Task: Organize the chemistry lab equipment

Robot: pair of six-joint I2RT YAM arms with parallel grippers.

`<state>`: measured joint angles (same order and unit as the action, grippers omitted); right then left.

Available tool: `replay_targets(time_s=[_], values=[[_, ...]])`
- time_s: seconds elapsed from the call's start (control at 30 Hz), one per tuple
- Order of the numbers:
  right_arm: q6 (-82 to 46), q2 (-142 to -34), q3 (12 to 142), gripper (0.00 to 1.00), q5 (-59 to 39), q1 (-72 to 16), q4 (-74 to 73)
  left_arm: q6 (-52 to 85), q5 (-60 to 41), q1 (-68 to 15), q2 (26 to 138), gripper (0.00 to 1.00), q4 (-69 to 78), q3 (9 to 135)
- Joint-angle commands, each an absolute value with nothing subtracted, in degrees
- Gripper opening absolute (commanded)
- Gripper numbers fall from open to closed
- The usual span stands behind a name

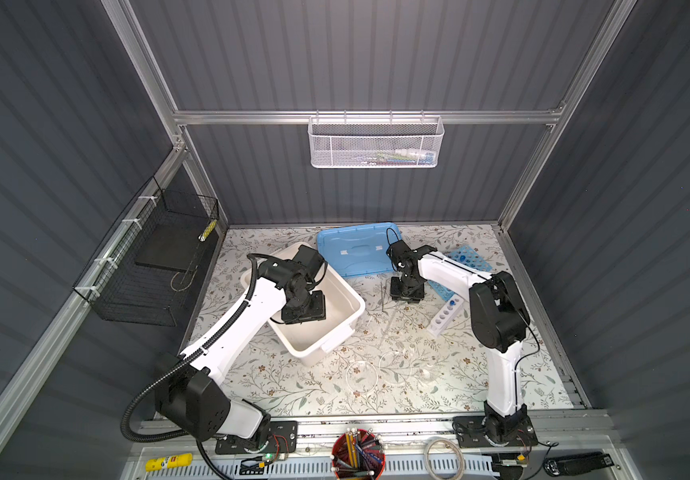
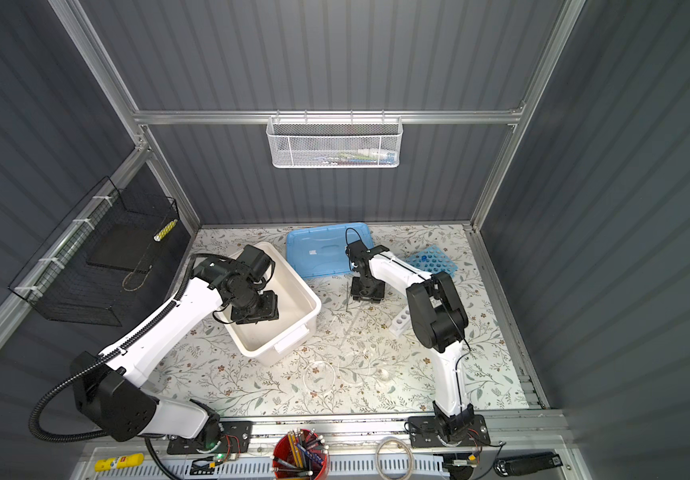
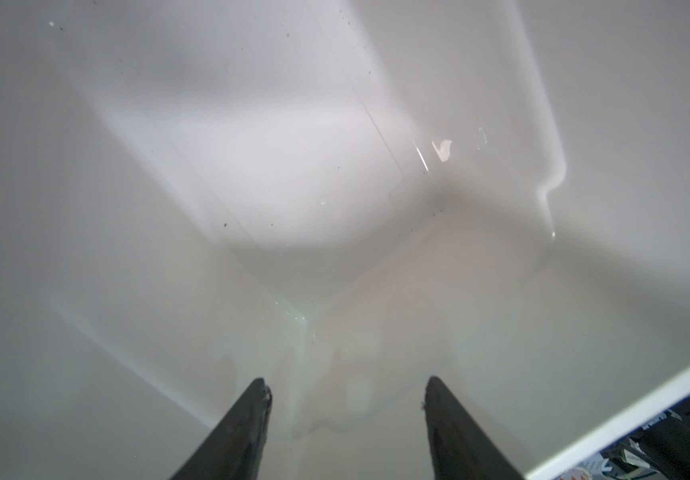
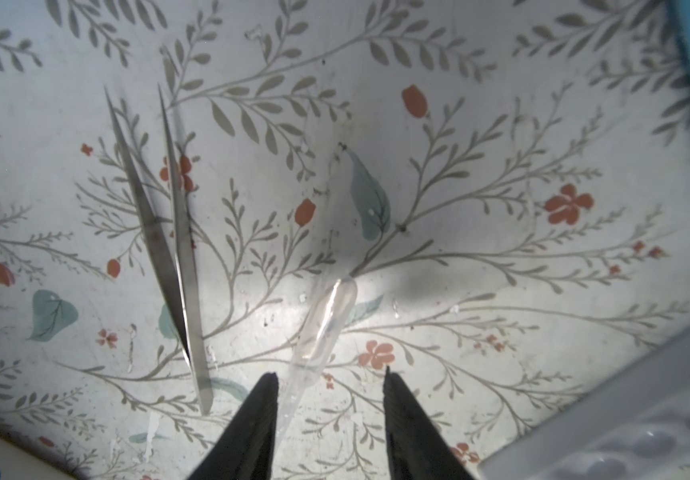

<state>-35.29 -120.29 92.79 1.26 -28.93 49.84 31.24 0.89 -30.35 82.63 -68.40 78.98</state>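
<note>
Here, my left hand [image 3: 347, 386] hung inside the white bin [image 1: 351, 293], left of centre in both top views, its two fingers apart with nothing between them. My right hand [image 4: 330, 376] pointed down at the flowered table [image 1: 276, 374] just right of centre, below the blue lid [image 1: 355, 249]. Its fingers stood apart too, either side of a clear plastic dropper [image 4: 326, 316] that lay flat on the table, unclamped. The tweezers [image 4: 168, 232] lay just beside the dropper with their tips spread, touching neither it nor my fingers. To the right of that hand in a top view, a white tube holder [image 1: 443, 318] carried one blue-capped tube [image 1: 452, 303], and a blue rack [image 1: 470, 257] sat above it, toward the upper right of the table. Two round glass dishes [image 1: 362, 374] rested side by side at lower centre, well apart from both hands.
</note>
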Motion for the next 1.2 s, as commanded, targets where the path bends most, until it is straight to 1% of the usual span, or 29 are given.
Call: replay_targets(time_s=[0.0, 0.23, 0.47, 0.77, 0.8, 1.17], values=[[-36.46, -121.92, 95.23, 0.44, 1.9, -29.09, 51.57, 31.09, 3.56, -30.54, 83.03, 0.62, -68.23, 80.42], [-37.3, -124.45, 95.98, 0.41, 1.44, -28.63, 51.62, 29.24, 4.31, -30.54, 80.93, 0.63, -65.48, 82.92], [-37.88, -124.8, 94.66, 0.37, 1.21, -27.91, 50.36, 26.68, 3.55, -30.58, 77.27, 0.63, -60.42, 81.56], [-37.9, -125.19, 94.17, 0.27, 1.49, -27.61, 49.9, 25.7, 4.3, -30.58, 75.37, 0.63, -59.07, 81.56], [-37.88, -125.27, 94.22, 0.25, 1.54, -27.62, 49.91, 25.66, 4.25, -30.56, 75.24, 0.63, -58.95, 79.58], [-36.92, -124.46, 92.9, 0.12, 1.82, -27.0, 48.8, 25.33, 3.43, -30.58, 74.62, 0.63, -58.37, 78.36]])
